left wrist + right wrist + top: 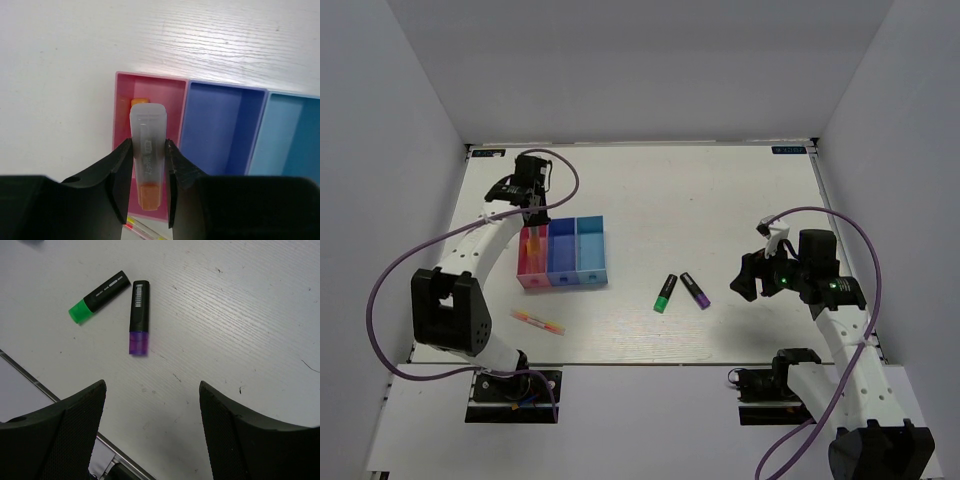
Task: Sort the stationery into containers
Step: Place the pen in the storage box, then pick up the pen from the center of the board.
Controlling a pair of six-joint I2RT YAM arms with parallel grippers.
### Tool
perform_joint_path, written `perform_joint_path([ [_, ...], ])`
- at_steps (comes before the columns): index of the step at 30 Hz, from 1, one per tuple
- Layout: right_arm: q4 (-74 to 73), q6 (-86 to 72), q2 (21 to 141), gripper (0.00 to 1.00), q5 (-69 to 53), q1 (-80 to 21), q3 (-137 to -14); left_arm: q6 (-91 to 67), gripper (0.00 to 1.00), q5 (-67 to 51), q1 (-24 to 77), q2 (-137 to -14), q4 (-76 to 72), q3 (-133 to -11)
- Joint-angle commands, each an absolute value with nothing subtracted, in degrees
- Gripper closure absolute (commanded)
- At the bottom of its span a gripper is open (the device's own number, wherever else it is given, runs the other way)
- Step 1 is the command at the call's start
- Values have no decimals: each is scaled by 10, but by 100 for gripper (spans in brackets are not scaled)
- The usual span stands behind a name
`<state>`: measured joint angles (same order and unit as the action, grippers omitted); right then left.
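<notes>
Above the left-hand pink-red bin (120,115), I'm holding a frosted-capped orange marker (148,120) pinched in the left gripper (149,147), wrist pointing down.

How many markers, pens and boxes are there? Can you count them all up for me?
Markers: 3: green marker, purple marker, orange marker held by the left gripper
Pens: 1: thin pen
Boxes: 3: pink box, dark blue box, light blue box
Total: 7
An orange bit deeper inside the pink box is too hidden to count.
</notes>
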<state>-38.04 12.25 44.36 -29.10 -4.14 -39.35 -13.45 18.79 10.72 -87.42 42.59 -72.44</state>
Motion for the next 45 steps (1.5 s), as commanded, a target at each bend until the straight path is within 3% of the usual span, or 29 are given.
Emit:
perform_joint_path([
  [1,-374,123,446,23,-301,-44,-410,-93,89,245,113,-866,403,-718],
  [5,-370,122,451,23,-301,-44,-408,-89,80,259,118,-880,393,-702],
  [6,-372,124,452,23,-301,-43,-409,-89,73,260,117,-882,389,-700],
  [10,-370,123,453,23,-297,-44,-408,-90,61,258,126,-882,379,-685],
  [16,-367,123,457,21,-294,-43,-407,-93,53,254,132,-870,378,-669],
  [21,-364,124,459,20,-293,-43,-405,-94,41,250,133,-851,382,-668],
  [23,-365,124,459,20,-290,-44,-405,-98,42,248,134,-836,391,-670],
  [25,-365,125,460,22,-289,-43,-405,-102,64,231,145,-817,393,-666],
  [26,-364,126,461,27,-289,-43,-403,-103,89,228,153,-802,389,-663],
  [27,-360,128,463,35,-288,-44,-403,-102,95,220,187,-795,390,-662],
  [28,-359,129,467,70,-285,-45,-402,-103,98,186,203,-782,391,-664],
  [29,-357,129,473,88,-283,-45,-402,-101,99,170,253,-781,399,-667],
  [30,-356,129,476,100,-275,-45,-403,-101,100,150,276,-782,403,-673],
  [31,-353,130,487,100,-272,-47,-403,-104,98,122,298,-783,403,-673],
  [33,-354,133,507,99,-268,-50,-410,-112,64,96,396,-794,389,-672],
  [34,-358,134,528,67,-267,-55,-413,-124,49,94,440,-809,388,-674],
  [35,-362,136,534,56,-267,-58,-420,-134,31,89,477,-832,379,-678],
  [37,-363,136,556,41,-262,-66,-425,-158,19,92,521,-869,371,-693],
  [45,-354,131,558,40,-221,-72,-416,-200,17,109,585,-1033,315,-748],
])
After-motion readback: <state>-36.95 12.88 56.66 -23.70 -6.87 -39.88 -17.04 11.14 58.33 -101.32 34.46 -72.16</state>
